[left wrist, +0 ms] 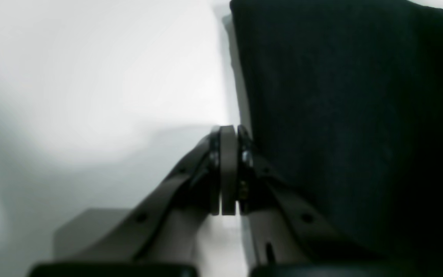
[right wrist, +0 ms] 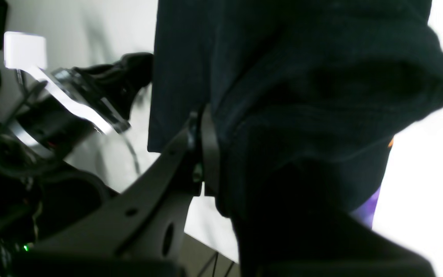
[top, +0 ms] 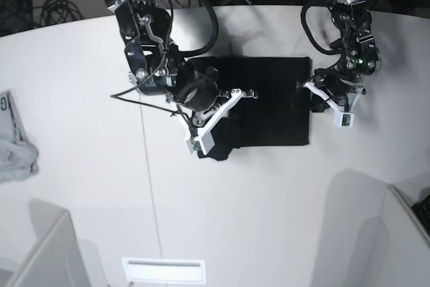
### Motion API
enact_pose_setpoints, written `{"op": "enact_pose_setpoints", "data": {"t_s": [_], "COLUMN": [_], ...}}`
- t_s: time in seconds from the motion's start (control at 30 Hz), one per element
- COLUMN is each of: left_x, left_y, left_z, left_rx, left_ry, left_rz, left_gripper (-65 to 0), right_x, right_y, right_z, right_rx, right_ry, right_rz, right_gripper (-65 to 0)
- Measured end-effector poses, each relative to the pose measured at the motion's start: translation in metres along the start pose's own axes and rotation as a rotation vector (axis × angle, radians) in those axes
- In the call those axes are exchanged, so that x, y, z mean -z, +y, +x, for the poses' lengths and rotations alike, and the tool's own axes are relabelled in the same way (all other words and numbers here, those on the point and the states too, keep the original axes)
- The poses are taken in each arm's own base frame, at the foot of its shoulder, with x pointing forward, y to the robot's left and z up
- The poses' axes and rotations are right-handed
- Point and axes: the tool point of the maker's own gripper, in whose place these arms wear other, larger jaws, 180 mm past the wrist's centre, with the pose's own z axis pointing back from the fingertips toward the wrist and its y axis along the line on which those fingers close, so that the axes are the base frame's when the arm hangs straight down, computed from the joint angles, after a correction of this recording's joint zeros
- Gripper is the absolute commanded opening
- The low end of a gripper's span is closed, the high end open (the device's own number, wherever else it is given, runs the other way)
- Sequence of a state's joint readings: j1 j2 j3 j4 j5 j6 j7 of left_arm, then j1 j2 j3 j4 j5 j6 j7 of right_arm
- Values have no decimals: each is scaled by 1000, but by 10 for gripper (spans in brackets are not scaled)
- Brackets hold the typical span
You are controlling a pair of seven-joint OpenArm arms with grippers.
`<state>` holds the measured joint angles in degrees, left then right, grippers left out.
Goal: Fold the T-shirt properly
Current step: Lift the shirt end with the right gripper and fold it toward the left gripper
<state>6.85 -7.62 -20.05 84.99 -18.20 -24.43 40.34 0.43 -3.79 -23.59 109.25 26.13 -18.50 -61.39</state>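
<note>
The jaws of the right gripper [right wrist: 206, 154] are pinched on a bunched fold of the black T-shirt [top: 269, 102], purple print peeking out beneath it. The left gripper [left wrist: 228, 169] has its jaws pressed together with nothing between them, just beside the shirt's edge. The T-shirt lies partly folded on the white table [top: 269, 206], between the two arms. A small grey garment [top: 13, 142] rests well apart at the table's edge.

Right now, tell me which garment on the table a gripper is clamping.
The black T-shirt at the table's middle; the right gripper is shut on its bunched edge. The grey garment lies untouched at the table's edge.
</note>
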Motion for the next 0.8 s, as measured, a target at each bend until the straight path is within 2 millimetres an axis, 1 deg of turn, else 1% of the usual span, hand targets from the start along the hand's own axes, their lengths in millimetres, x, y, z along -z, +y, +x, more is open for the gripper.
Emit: {"op": "enact_pose_setpoints", "data": {"t_s": [0.1,0.13,0.3,0.43,0.53,0.63,0.73,0.8], "left_x": [-7,-8,-8,-11,-11,-12,-12,-12], "left_y": [-2,-2,-2,-2,-2,-3,-3,-3], "left_z": [-4,-3,-4,-8,-10,-11,-11,-11], "left_rx": [17,24,29,30,28,25,25,25], "left_ry": [9,12,18,18,20,18,18,19], "left_rz": [3,6,10,10,9,7,6,6], "left_gripper": [-650,-650,-650,-650,-650,-650,-650,-650], "right_x": [3,4,21,27,35,43,50,54], "right_y": [9,13,21,33,36,41,37,38], "right_z": [9,8,-5,-9,-14,-13,-15,-20], "right_rx": [2,-5,-42,-68,-86,-115,-94,-102], "right_ry": [-19,-15,28,19,45,56,56,63], "right_rz": [17,28,29,53,52,53,19,12], "right_gripper": [-650,-650,-650,-650,-650,-650,-650,-650]}}
